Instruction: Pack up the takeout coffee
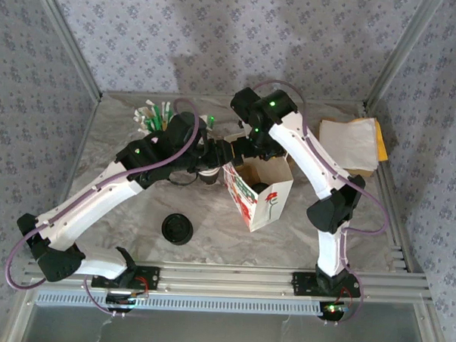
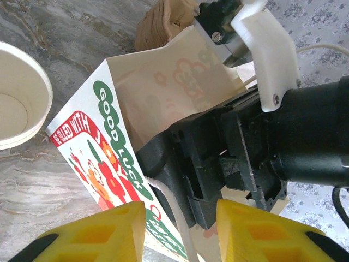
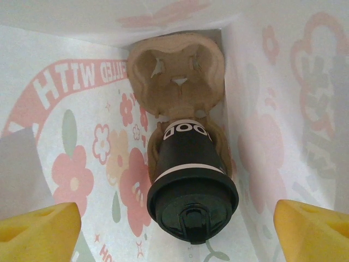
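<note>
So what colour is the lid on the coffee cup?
Black. The lid shows best in the right wrist view.

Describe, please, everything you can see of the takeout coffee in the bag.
The takeout coffee is a tapered paper cup. Its wall looks dark from the right wrist, with a pale band and white lettering, and it is closed by a round black plastic lid with a raised sip spout. It stands upright inside the printed paper bag, seated in one socket of a brown pulp carrier; the other socket is vacant. The right hand is open and clear of it.
</note>
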Action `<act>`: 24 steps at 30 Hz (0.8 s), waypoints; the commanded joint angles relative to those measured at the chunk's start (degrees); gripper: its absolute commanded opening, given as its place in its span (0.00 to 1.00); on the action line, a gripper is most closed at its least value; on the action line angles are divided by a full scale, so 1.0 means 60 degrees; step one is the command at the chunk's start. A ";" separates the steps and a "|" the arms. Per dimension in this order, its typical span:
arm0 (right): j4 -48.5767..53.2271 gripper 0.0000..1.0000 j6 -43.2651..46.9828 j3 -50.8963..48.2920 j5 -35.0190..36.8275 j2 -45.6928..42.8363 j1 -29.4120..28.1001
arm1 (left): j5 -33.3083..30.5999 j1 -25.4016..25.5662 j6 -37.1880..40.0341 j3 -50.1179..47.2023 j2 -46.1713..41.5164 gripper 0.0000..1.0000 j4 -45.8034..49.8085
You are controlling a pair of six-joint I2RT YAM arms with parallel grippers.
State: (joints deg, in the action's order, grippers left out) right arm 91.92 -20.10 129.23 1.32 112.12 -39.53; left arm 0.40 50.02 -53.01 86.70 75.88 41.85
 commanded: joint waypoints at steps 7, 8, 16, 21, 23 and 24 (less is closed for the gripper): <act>0.1892 0.92 -0.0184 0.1059 0.0234 -0.0185 0.0141 | -0.0169 0.0101 0.0028 0.0097 -0.0048 0.40 -0.0046; 0.1892 0.92 -0.0201 0.1183 0.0206 -0.0185 0.0166 | -0.0184 0.0101 0.0017 0.0093 -0.0048 0.40 -0.0053; 0.1863 0.92 -0.0283 0.1899 0.0014 -0.0281 0.0280 | -0.0237 0.0133 0.0032 0.0111 -0.0048 0.43 -0.0045; 0.1722 0.92 -0.0382 0.2195 -0.0219 -0.0466 0.0301 | -0.0272 0.0159 0.0029 0.0143 -0.0048 0.46 -0.0038; 0.1570 0.92 -0.0397 0.2249 -0.0372 -0.0596 0.0306 | -0.0301 0.0160 0.0037 0.0156 -0.0063 0.48 -0.0019; 0.1467 0.92 -0.0418 0.2239 -0.0453 -0.0683 0.0318 | -0.0317 0.0173 0.0047 0.0170 -0.0064 0.50 -0.0025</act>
State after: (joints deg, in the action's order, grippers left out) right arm 91.90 -21.58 140.55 0.21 111.02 -38.00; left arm -0.51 50.65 -52.99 86.70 75.88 41.85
